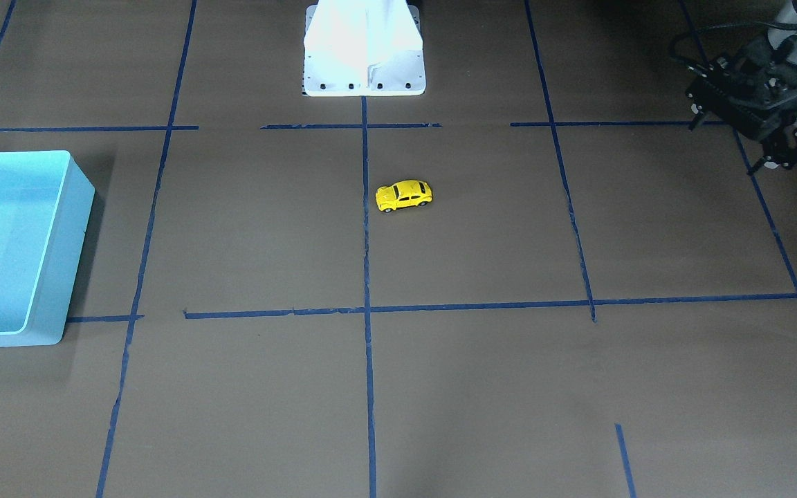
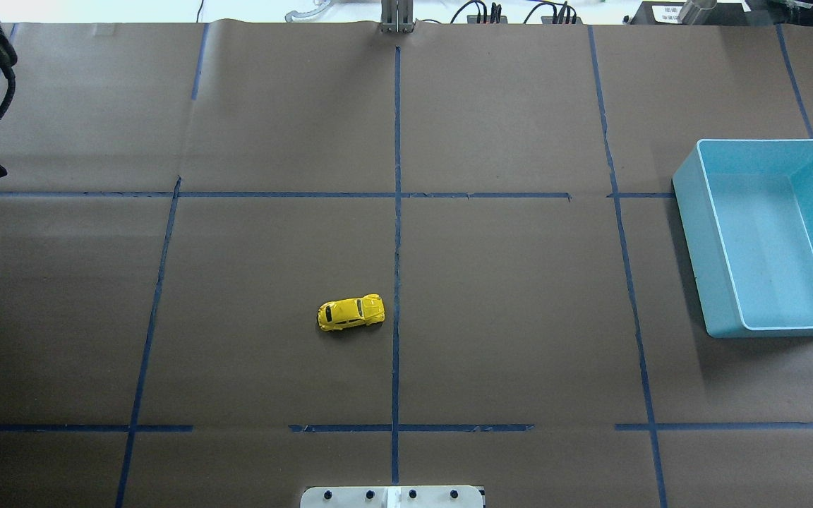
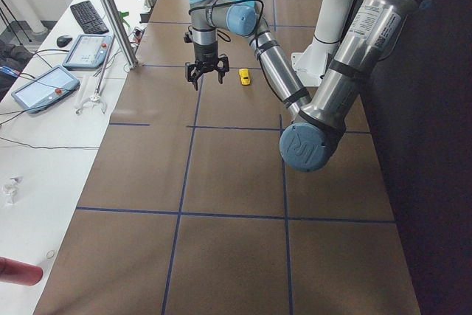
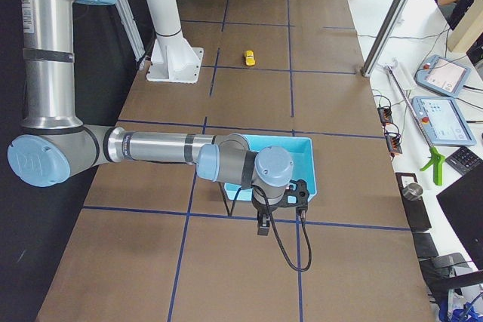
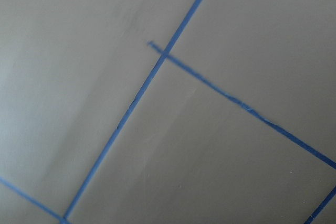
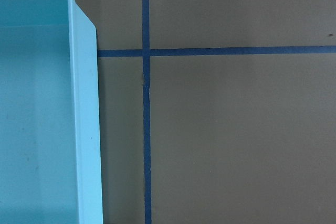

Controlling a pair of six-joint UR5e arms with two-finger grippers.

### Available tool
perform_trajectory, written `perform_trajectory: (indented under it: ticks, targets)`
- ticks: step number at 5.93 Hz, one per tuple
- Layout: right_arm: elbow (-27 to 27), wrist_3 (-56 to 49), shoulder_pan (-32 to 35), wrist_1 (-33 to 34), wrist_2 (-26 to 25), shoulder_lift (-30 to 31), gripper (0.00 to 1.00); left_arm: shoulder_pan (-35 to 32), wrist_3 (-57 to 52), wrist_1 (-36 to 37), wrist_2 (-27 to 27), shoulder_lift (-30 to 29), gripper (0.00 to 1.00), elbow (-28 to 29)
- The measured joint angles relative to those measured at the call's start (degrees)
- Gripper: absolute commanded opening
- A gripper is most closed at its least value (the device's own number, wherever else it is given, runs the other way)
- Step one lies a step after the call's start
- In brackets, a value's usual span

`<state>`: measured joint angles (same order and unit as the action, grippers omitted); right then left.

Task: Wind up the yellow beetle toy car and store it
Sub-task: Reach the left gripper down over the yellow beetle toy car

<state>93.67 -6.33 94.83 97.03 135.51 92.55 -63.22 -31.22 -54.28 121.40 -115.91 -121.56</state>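
Note:
The yellow beetle toy car (image 1: 404, 196) (image 2: 351, 313) stands on its wheels on the brown table, close to the centre tape line, with nothing touching it. It shows small in the side views (image 3: 244, 76) (image 4: 249, 57). My left gripper (image 1: 782, 155) (image 3: 206, 79) hangs open and empty above the table, far out to the car's side. My right gripper (image 4: 261, 225) hangs beside the near wall of the turquoise bin (image 2: 703, 233) (image 1: 59, 207) (image 6: 84, 103). It shows only in the exterior right view, open and empty. The bin holds nothing.
The white robot base (image 1: 364, 62) (image 2: 392, 497) stands at the table's edge behind the car. Blue tape lines (image 2: 396, 212) divide the brown surface. A white side table with tablets (image 3: 44, 86) and a keyboard (image 3: 88, 16) runs along the far side.

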Motion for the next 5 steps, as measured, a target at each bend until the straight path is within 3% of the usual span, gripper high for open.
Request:
perform_trajectory:
  ticks: [1, 3, 5]
  targets:
    - [-0.04, 0.0, -0.03, 0.0, 0.01, 0.0, 1.0, 4.1, -2.11, -0.14, -0.61, -2.16, 1.0, -1.25]
    - [-0.06, 0.0, -0.04, 0.0, -0.05, 0.0, 1.0, 18.74, -4.16, -1.82, -7.29, -6.82, 1.0, -2.24]
    - [-0.07, 0.0, -0.06, 0.0, -0.03, 0.0, 1.0, 26.41, -4.32, -8.2, -10.71, -9.09, 1.0, 1.51]
